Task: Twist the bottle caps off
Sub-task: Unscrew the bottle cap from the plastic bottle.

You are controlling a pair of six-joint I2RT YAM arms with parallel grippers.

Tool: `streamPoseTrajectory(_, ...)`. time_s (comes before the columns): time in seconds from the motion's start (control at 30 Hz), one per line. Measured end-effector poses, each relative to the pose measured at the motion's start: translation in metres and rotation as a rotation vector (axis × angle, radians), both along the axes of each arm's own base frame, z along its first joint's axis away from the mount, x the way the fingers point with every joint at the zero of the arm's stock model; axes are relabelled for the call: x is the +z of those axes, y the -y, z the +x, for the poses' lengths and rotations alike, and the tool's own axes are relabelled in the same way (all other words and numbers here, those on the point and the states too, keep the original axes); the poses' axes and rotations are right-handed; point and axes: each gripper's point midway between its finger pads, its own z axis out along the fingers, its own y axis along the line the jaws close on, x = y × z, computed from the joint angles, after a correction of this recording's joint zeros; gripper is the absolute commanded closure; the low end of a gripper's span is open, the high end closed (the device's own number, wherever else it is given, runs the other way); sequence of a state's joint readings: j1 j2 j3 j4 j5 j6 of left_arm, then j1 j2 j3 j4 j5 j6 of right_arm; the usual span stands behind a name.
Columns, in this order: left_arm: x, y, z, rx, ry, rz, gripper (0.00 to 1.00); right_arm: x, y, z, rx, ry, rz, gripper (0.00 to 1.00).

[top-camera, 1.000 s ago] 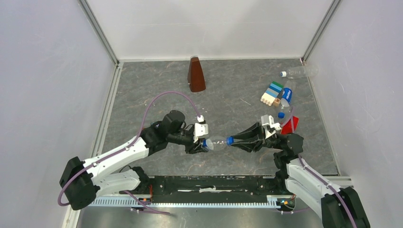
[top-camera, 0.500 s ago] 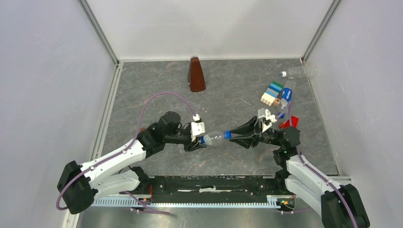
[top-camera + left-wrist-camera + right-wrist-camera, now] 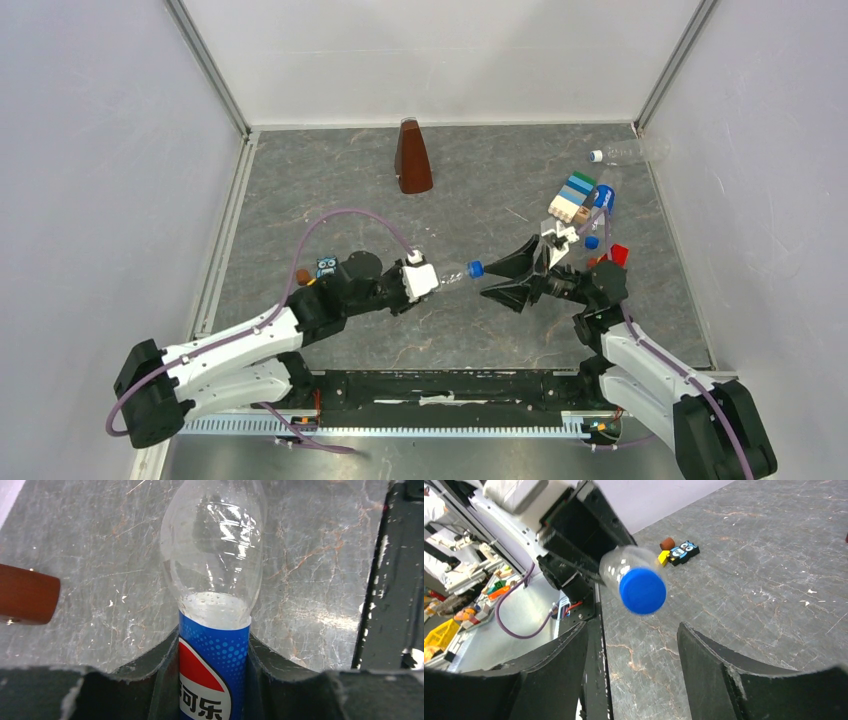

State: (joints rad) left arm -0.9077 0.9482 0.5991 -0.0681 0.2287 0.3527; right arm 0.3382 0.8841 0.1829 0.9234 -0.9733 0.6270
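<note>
Left gripper (image 3: 214, 647) stands clamped on the labelled bottle (image 3: 212, 555), held sideways above the table (image 3: 350, 190), its blue cap (image 3: 642, 590) facing the right gripper (image 3: 631, 627), whose fingers stand spread apart, not touching it.

We see brown pyramid (image 3: 412, 158) upright, far middle of grey marbled table (image 3: 480, 190). Stack of coloured blocks (image 3: 571, 197) at far right; red block (image 3: 615, 253) near it, closer to us. On left we spot owl toy (image 3: 326, 267), with yellow piece (image 3: 663, 557) against it and small brown piece (image 3: 302, 275) just beside. White walls (image 3: 440, 50) enclose table.
</note>
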Motion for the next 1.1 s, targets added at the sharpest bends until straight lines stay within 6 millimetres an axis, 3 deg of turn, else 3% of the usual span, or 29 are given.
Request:
streamPoseTrajectory(0.23,-0.007,0.0,0.002,0.074,0.165,0.062,0.98,0.017,0.0,0.021,-0.084,-0.091,0.025,0.26)
streamPoseTrajectory(0.37,-0.005,-0.002,0.005,0.098,0.231,0.075,0.98,0.014,0.0,0.028,-0.112,-0.169,0.038,0.26)
streamPoseTrajectory(0.67,0.004,-0.001,0.013,0.142,0.307,0.067,0.98,0.013,-0.003,0.033,-0.107,-0.286,0.088,0.27)
streamPoseTrajectory(1.1,-0.003,0.001,0.014,0.152,0.315,0.092,0.98,0.02,-0.007,0.029,-0.059,-0.331,0.148,0.4)
